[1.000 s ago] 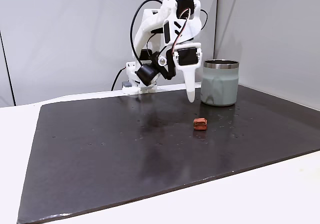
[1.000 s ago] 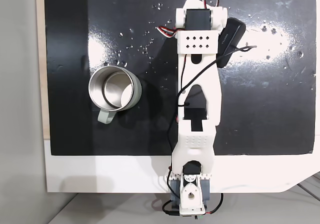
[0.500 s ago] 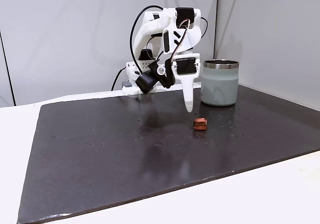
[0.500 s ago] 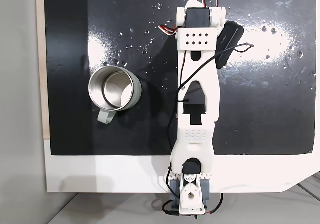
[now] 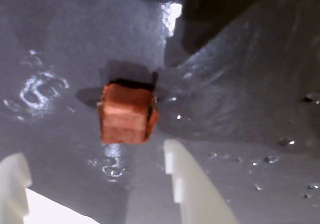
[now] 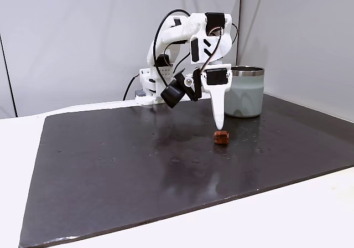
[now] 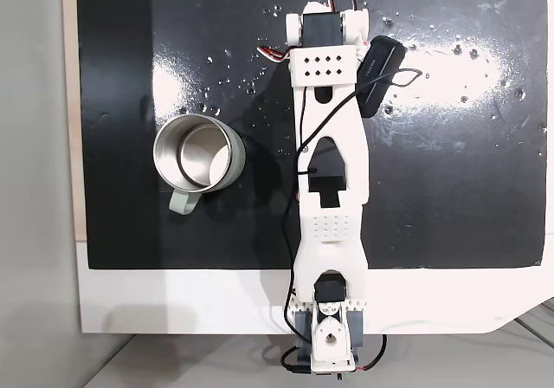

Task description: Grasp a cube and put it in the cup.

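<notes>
In the wrist view the cube (image 5: 127, 113), a small reddish-brown block, lies on the wet-looking black mat just beyond my two white fingertips. My gripper (image 5: 92, 151) is open, with one finger (image 5: 14, 184) at the left and the other (image 5: 192, 189) right of the cube. From the side, the gripper (image 6: 219, 123) points straight down with its tip just above the cube (image 6: 222, 137). The cup (image 6: 244, 92), pale grey-green with a steel rim, stands behind and to the right. In the top-down fixed view the cup (image 7: 197, 154) is empty, and the arm hides the cube.
The black mat (image 6: 110, 165) covers most of the white table (image 6: 310, 215). My arm's base (image 7: 325, 336) sits at the table's edge. The cup has a small handle (image 7: 182, 203) toward the base side. Grey wall panels stand behind.
The arm has reached forward and lowered, bringing the fingertips from beside the cup down to just above the cube. From above, the wrist has shifted slightly left. Cube and cup stayed put.
</notes>
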Controlling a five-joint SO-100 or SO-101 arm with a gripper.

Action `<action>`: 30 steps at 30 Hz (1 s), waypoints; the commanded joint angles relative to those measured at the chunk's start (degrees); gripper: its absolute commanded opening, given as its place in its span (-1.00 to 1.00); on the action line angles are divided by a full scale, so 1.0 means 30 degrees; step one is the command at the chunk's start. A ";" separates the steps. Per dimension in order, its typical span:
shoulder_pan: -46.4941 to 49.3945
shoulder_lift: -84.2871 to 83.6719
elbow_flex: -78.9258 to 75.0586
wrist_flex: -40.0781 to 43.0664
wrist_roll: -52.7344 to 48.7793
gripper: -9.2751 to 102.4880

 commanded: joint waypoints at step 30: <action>-0.0029 -0.3867 -0.4687 0.0088 -0.1230 -0.65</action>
